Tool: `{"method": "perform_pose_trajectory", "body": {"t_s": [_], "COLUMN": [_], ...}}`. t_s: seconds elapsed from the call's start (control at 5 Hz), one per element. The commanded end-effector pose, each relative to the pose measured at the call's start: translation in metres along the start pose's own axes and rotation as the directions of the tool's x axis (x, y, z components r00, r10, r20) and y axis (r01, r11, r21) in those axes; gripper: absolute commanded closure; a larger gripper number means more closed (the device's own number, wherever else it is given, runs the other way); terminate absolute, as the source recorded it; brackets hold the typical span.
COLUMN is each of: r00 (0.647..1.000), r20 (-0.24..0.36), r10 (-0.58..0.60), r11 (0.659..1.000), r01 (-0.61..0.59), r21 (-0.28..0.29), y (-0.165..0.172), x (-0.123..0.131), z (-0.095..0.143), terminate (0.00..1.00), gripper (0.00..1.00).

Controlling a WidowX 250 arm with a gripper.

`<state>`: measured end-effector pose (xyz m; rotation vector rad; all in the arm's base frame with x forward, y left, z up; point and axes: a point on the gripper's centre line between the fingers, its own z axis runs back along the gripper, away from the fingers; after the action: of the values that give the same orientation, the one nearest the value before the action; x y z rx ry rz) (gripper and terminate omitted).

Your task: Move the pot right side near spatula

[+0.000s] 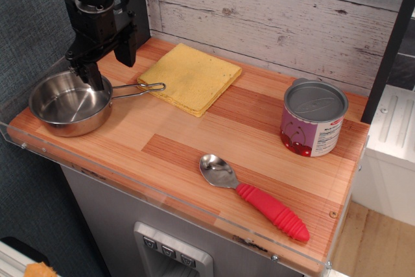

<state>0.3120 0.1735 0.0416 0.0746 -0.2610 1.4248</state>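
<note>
Currently the pot point(68, 103) sits empty at the counter's point(188, 154) left end, its wire handle reaching toward a yellow cloth point(191, 77). Over its far rim hangs the hand point(111, 67), fingers spread and holding nothing. Well apart to the right lie the spatula point(254, 197) and a closed cherry can point(313, 117).

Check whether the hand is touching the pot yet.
Cannot tell. In the only view, one finger of the hand overlaps the pot's far rim, but contact or a gap isn't plain.

Whitewashed plank wall point(279, 11) behind striped wooden countertop point(194, 141)
</note>
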Motion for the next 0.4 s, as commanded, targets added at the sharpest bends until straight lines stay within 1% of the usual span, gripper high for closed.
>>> {"method": "perform_pose_trajectory", "body": {"t_s": [0.0, 0.2], "r00": [1.0, 1.0], "r20": [0.002, -0.023], "r10": [0.026, 0.02], "r11": [1.0, 1.0], "r01": [-0.026, -0.02], "r21": [-0.012, -0.001], "y": [0.0076, 0.0076], "x": [0.0178, 0.0185], "z": [-0.0034, -0.0085], "terminate": [0.0, 0.0], "gripper": [0.0, 0.0]}}
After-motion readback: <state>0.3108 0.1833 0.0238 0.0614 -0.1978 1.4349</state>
